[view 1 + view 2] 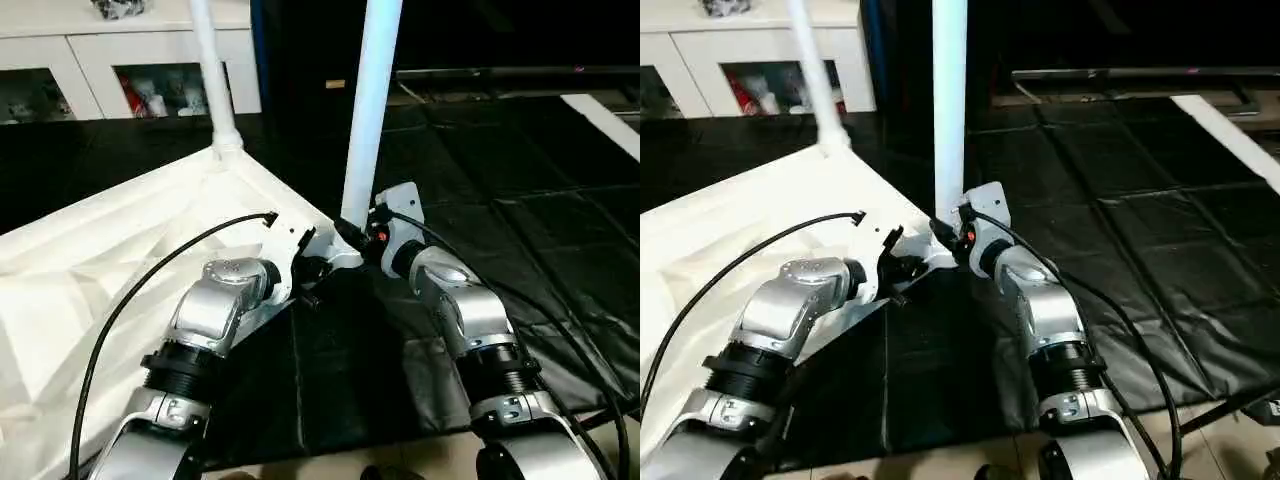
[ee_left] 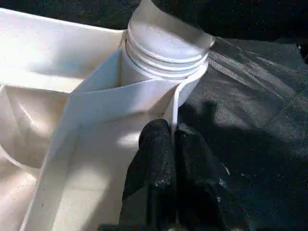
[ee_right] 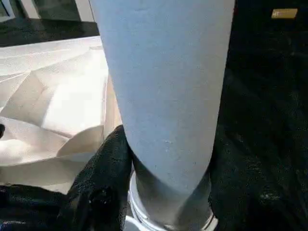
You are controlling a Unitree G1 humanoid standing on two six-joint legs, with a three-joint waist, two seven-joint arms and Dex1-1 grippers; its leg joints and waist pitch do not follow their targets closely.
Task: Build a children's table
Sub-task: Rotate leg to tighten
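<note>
Here the left gripper pinches the ribbed top's thin rim, the right gripper clasps a smooth round leg

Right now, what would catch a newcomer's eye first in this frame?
The tall white leg standing upright in the near corner socket of the upturned table top, with the right hand closed around its base. Beside it, the left hand pinches the top's rim, and a second leg already stands in the far corner.

overhead light glared off the white table top, the work table's dark cover stayed dim, and close wrist views were soft.
</note>
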